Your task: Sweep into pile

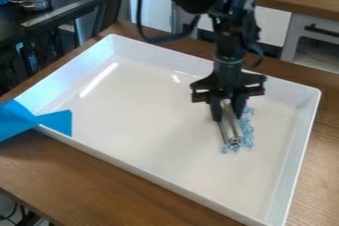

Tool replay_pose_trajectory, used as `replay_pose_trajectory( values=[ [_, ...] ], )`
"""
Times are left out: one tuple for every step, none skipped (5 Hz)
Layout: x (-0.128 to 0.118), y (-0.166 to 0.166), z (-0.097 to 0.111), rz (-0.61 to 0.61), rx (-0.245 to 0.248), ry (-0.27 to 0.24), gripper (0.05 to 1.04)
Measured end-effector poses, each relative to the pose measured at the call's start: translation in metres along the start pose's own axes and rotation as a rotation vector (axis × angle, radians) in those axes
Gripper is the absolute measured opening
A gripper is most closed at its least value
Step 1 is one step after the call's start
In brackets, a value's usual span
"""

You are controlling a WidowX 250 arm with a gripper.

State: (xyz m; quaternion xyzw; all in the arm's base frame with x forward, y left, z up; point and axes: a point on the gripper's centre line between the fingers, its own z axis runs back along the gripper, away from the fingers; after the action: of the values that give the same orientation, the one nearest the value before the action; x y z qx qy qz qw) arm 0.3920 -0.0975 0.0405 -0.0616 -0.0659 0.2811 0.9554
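The black hand [227, 111] hangs down right of centre in the frame, its two fingers on either side of a silvery metal tool [230, 127], narrowed on it so that it looks gripped. The tool slants down toward the floor of the white tray [145, 121], and the small clear-blue pieces [248, 130] lie in a loose band along its right side and round its lower end, in the right half of the frame.

The band is long and ragged, so the sweep looks only partly done. The likeliest trouble is at the tool's lower end: pieces sit on both sides of it there, and a sideways push could gather some while leaving or scattering the others. If the lower edge rides above the tray floor, bits may slip underneath; pressed too hard, the tool could twist between the fingers or shove the tray along the wooden worktop [99, 185]. The blue tape [56, 122] at the left edge of the frame may steady that corner, though how well it holds I cannot tell.
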Motion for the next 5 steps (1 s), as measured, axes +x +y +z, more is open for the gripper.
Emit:
replay_pose_trajectory(
  values=[
    [-0.006,-0.021,-0.001,-0.006,-0.016,0.015,0.372],
    [-0.011,-0.039,-0.001,-0.013,-0.033,0.018,0.372],
    [-0.013,-0.050,0.003,-0.017,-0.048,0.030,0.372],
    [-0.013,-0.057,0.011,-0.014,-0.068,0.047,0.372],
    [-0.007,-0.048,0.040,-0.008,-0.116,0.055,0.372]
  ],
)
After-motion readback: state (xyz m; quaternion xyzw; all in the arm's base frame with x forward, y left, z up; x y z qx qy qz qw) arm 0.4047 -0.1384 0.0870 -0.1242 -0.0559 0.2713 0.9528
